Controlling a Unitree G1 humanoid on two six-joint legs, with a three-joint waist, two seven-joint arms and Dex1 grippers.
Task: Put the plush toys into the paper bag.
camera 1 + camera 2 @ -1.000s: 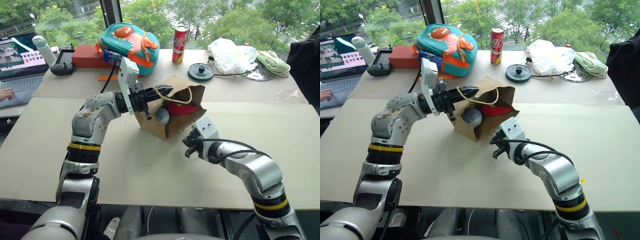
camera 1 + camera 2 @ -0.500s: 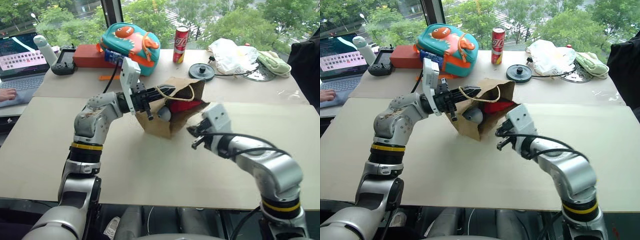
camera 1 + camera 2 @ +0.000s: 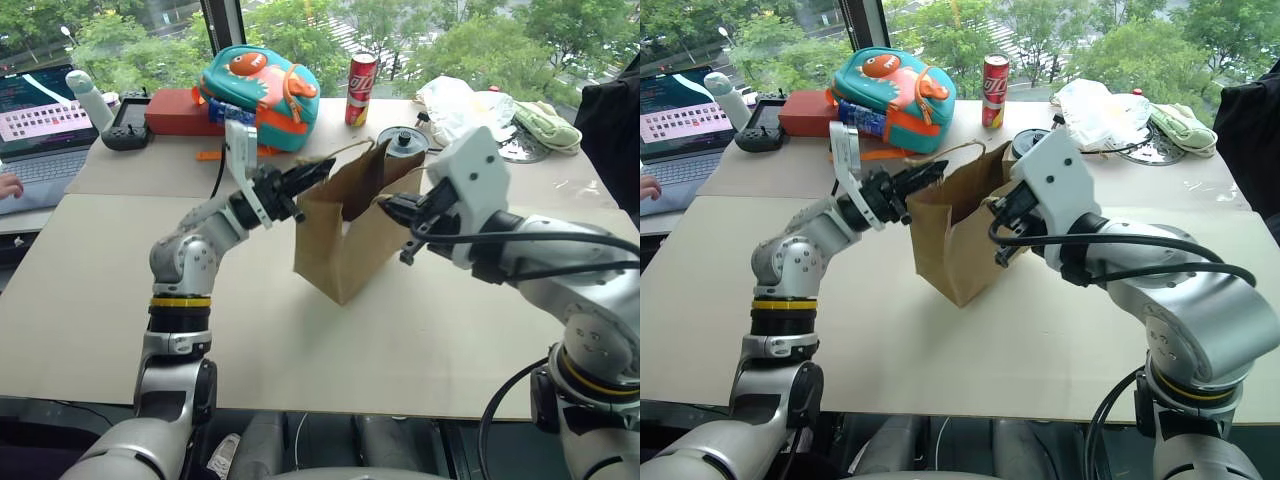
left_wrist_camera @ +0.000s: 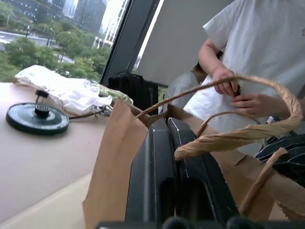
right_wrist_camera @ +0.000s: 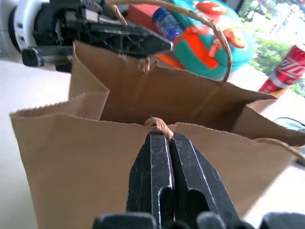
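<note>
The plain brown kraft paper bag (image 3: 345, 240) is being held upright on the beige table (image 3: 120, 300) — the left gripper (image 3: 312, 172) is clamped shut on the far-rim cord handle, the right gripper (image 3: 392, 208) closed on the opposite rim at its handle. The plush toys cannot be seen in the bag. If the rims are pulled apart unevenly, the paper may be torn — or the bag tipped and its load spilled.

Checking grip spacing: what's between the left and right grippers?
The open mouth of the upright brown kraft paper bag. The left gripper and right gripper pinch opposite rims, seen in both eye views.
</note>
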